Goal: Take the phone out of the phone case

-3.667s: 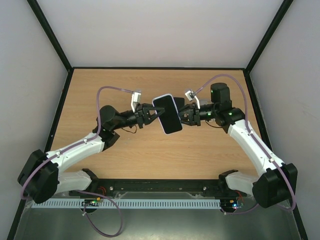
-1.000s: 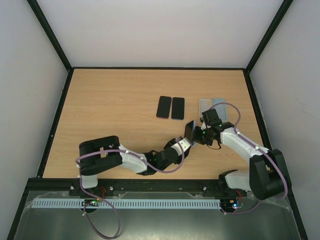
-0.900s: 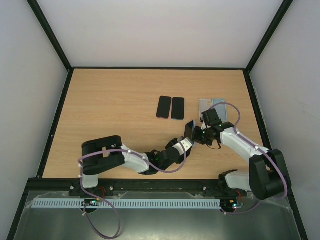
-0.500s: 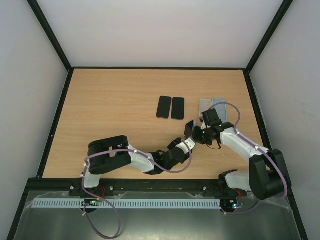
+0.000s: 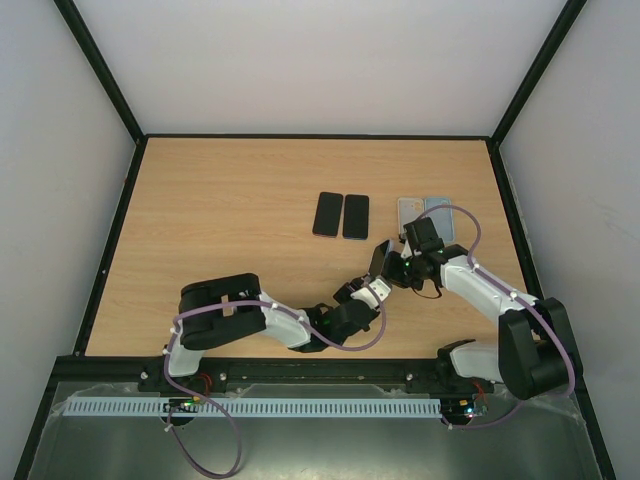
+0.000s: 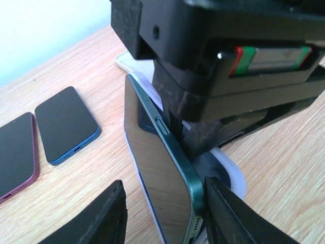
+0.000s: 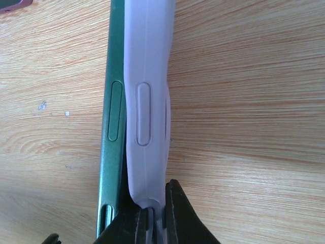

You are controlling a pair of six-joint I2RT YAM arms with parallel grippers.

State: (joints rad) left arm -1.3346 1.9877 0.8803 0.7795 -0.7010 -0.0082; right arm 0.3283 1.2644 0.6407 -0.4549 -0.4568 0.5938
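A green-edged phone [image 7: 116, 101] with a dark screen [image 6: 157, 168] stands on its long edge, partly peeled out of a pale lilac phone case [image 7: 147, 76]. My right gripper [image 7: 152, 218] is shut on the case's thin wall, just above the table. In the top view the phone [image 5: 378, 260] sits between both wrists at the front right. My left gripper [image 6: 162, 203] is open around the phone's lower end. One of its fingers [image 6: 223, 208] touches the green edge, while the other [image 6: 101, 213] stands apart from the screen. The white case rim [image 6: 231, 175] shows behind the phone.
Two bare phones lie side by side mid-table, a maroon one [image 5: 328, 213] and a blue one [image 5: 355, 216]. Two empty light cases [image 5: 425, 212] lie at the right, behind my right arm. Black frame rails border the wooden table [image 5: 220, 220].
My left gripper has slid forward and right onto the phone's lower end, and its jaws have opened wider around it. The right gripper has closed on the case and come down close to the table.
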